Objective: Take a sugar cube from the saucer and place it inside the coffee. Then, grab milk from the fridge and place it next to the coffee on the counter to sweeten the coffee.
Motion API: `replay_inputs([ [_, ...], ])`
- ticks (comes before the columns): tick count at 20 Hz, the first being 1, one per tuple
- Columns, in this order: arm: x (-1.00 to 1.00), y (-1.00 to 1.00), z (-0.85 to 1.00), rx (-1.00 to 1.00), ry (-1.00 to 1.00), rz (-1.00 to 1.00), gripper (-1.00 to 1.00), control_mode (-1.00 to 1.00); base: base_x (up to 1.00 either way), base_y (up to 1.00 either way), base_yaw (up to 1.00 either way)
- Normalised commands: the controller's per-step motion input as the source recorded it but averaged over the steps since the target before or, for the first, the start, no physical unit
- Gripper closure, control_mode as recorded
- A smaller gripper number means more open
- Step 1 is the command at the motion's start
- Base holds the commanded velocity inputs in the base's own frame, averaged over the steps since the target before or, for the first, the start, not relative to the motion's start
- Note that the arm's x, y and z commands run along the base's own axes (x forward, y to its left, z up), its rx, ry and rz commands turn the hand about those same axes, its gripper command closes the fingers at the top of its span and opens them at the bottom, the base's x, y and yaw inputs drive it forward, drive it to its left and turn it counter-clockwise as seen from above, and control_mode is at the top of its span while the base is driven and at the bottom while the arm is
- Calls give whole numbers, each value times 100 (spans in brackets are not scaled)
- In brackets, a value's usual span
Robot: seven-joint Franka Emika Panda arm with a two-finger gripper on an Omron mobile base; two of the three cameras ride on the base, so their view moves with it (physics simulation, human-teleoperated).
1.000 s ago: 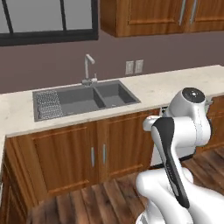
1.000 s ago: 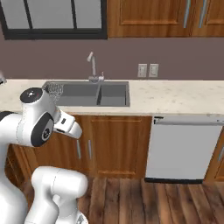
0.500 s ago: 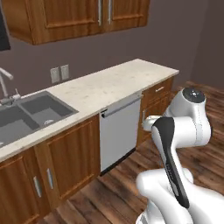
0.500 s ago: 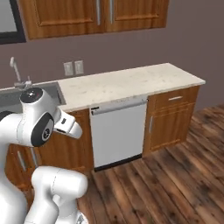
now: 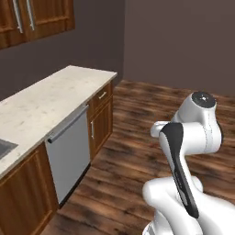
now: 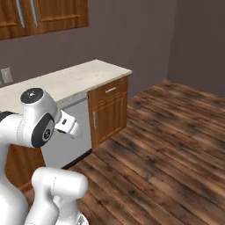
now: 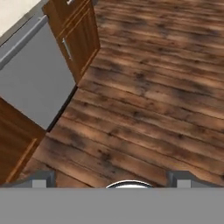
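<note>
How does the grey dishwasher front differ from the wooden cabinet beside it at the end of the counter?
The dishwasher is one flat grey panel; the end cabinet is brown wood split into a drawer above a door. The dishwasher has a long horizontal bar along its top edge; the cabinet has a short horizontal handle on the drawer and a short upright one on the door. Both sit under the same speckled counter, fronts closed.

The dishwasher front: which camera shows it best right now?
The left base view: the dishwasher shows whole, handle included, under the counter. In the right base view the arm hides part of it; the hand view crops it.
</note>
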Motion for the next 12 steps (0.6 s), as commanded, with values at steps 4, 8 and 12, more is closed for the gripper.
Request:
replay_inputs([
  [4,0,0,0,0,0,0,-100,100,13,-23,-63],
  [8,0,0,0,0,0,0,-100,100,11,-24,-64],
  [12,0,0,0,0,0,0,-100,100,11,-22,-66],
])
